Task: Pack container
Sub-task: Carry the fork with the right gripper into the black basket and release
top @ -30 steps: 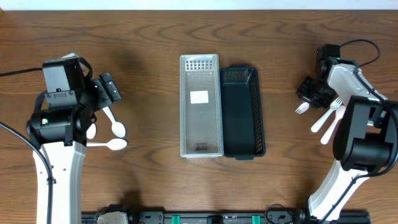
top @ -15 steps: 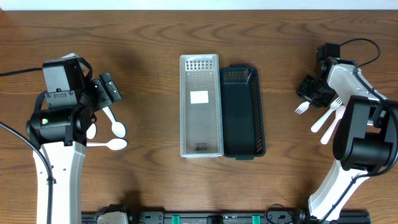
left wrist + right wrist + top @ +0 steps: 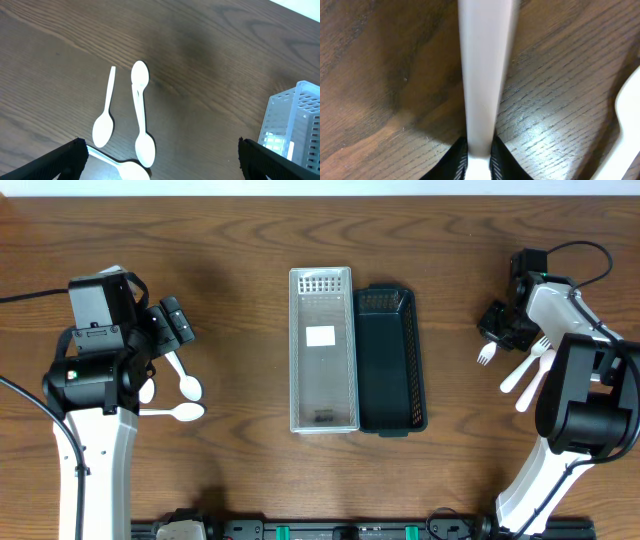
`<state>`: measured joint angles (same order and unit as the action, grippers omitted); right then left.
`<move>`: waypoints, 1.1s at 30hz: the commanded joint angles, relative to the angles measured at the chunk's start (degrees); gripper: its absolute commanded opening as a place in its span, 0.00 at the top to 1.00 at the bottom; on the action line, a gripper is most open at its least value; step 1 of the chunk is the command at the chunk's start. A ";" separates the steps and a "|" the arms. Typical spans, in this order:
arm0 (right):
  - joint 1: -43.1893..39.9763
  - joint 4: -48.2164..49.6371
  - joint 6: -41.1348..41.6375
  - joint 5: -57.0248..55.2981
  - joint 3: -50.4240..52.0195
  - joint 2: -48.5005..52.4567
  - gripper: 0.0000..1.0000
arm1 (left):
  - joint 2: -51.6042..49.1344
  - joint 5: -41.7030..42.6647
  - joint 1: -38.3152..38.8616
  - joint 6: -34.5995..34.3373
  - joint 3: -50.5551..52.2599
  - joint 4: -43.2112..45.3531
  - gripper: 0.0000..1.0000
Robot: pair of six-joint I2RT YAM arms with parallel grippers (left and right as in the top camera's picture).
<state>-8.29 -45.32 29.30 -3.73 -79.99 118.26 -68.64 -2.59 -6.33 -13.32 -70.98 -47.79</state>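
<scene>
A clear plastic bin and a dark green bin stand side by side at the table's middle. My right gripper is shut on a white plastic fork, its handle pinched between the fingers just above the wood. A white fork and a white spoon lie to its right. My left gripper is open above four white spoons; the left wrist view shows the spoons lying between the open fingers.
The clear bin's corner shows at the right edge of the left wrist view. The clear bin holds a white label. A cable loops by the right arm's wrist at the back right.
The fork's tines in the overhead view have barely shifted. The left arm has not moved.
</scene>
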 commanded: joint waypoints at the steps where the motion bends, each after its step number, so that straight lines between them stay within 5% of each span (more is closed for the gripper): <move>1: -0.81 -0.11 0.00 -0.76 0.28 0.74 0.87 | -0.26 -0.72 -0.26 0.15 -1.16 -0.17 0.02; 13: -0.68 -0.02 -0.02 -0.76 0.28 0.74 0.99 | -0.26 -0.72 -0.24 0.15 -1.16 -0.17 0.02; 22: 0.35 -2.01 -2.32 -0.74 -1.25 -1.77 0.99 | -0.26 -0.72 -0.24 1.22 -1.16 -0.17 0.02; 33: 12.85 -12.85 -6.29 2.80 -13.18 -14.91 0.99 | -0.28 -0.72 -0.26 1.22 -1.16 -0.17 0.02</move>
<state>0.25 -56.80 24.58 -3.68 -89.30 108.12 -68.64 -2.59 -6.33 -13.08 -70.98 -47.79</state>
